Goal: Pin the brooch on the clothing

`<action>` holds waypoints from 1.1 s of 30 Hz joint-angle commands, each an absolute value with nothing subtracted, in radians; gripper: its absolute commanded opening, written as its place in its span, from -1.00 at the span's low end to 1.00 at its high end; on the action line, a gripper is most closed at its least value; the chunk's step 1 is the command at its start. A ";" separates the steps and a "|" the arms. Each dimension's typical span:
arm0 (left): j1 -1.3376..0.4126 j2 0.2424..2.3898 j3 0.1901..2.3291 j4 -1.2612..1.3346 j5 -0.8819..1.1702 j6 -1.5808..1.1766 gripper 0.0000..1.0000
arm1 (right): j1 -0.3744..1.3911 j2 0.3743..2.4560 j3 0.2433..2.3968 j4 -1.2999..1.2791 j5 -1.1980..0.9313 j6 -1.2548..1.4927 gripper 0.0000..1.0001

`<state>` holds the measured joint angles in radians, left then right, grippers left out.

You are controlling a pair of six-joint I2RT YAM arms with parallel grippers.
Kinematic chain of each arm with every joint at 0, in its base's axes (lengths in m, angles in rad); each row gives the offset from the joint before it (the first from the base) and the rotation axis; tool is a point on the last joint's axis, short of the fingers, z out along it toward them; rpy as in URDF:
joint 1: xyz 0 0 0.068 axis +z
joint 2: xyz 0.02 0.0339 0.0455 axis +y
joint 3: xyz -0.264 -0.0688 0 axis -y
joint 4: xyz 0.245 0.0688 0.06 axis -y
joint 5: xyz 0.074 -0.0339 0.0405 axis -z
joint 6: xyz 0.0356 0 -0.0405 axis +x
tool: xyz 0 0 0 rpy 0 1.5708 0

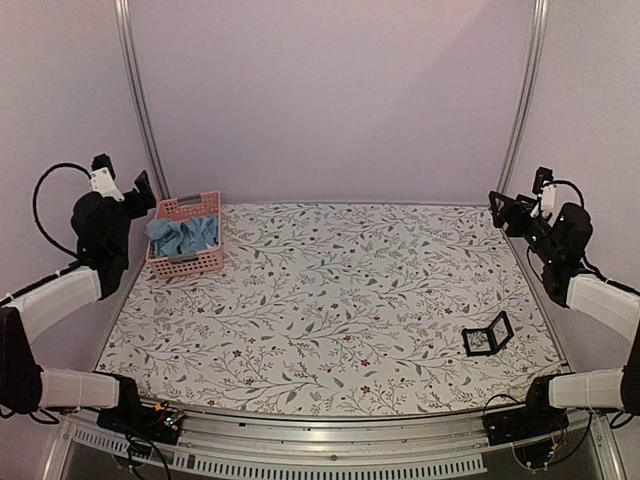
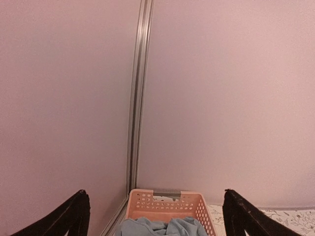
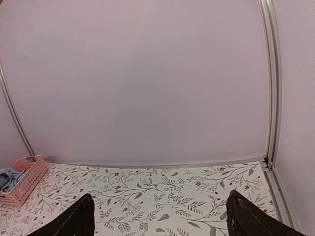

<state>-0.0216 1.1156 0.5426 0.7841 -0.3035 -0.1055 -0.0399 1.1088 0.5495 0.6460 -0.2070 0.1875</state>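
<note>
Table (image 1: 330,300): floral-print cloth over the whole work surface. It carries only two items, set well apart at opposite corners.

Left gripper (image 2: 155,192): raised off the table edge at about 10 o'clock, jaws spread wide and holding nothing. Its wrist camera looks straight over the basket, so I judge it is parked for the garment pick.

Right gripper (image 3: 160,194): raised at about 2 o'clock, jaws likewise wide apart and empty. It faces across the table towards the back wall, clear of the box side.

Pink plastic basket (image 1: 186,265): at 10 o'clock on the table, just beside the left gripper. It serves as the holder for the garment.

Clothing (image 1: 185,235): light blue fabric, crumpled inside the basket and rising above its rim. No print shows. It would need lifting out and spreading flat before any pinning.

Black open-frame box (image 1: 488,337): at 4 o'clock, near the right arm's base and lying tilted.

Brooch: too small to make out in any view. It may sit in or by the black box; I cannot confirm this.

Stage: judged as the very start, with nothing gripped yet.
</note>
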 commanded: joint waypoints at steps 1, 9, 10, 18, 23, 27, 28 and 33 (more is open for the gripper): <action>-0.020 1.272 0.867 0.181 -0.113 -0.074 0.92 | -0.014 1.156 0.640 0.476 -0.460 0.281 0.79; -0.001 1.708 1.352 -0.333 -0.070 0.016 0.99 | 0.109 1.176 0.694 0.350 -0.429 0.251 0.78; -0.001 1.743 1.379 -0.344 -0.075 0.032 0.99 | 0.115 1.173 0.689 0.349 -0.424 0.253 0.78; 0.019 1.964 1.452 -0.382 -0.129 0.027 0.62 | 0.134 1.149 0.668 0.328 -0.399 0.262 0.79; 0.020 1.962 1.406 -0.338 -0.246 0.041 -0.96 | 0.134 1.113 0.660 0.328 -0.386 0.256 0.80; 0.020 1.866 1.387 -0.277 -0.275 0.040 -1.00 | 0.134 1.109 0.668 0.329 -0.386 0.256 0.81; 0.016 1.829 1.390 -0.261 -0.281 0.036 -1.00 | 0.134 1.109 0.671 0.330 -0.389 0.260 0.80; -0.101 1.650 1.500 -0.222 -0.349 0.135 -1.00 | 0.136 1.119 0.690 0.325 -0.408 0.270 0.80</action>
<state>-0.0051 1.8168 1.3949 -0.3141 -0.2802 0.0513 0.1303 1.1221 0.6662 0.3332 -0.3992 0.2535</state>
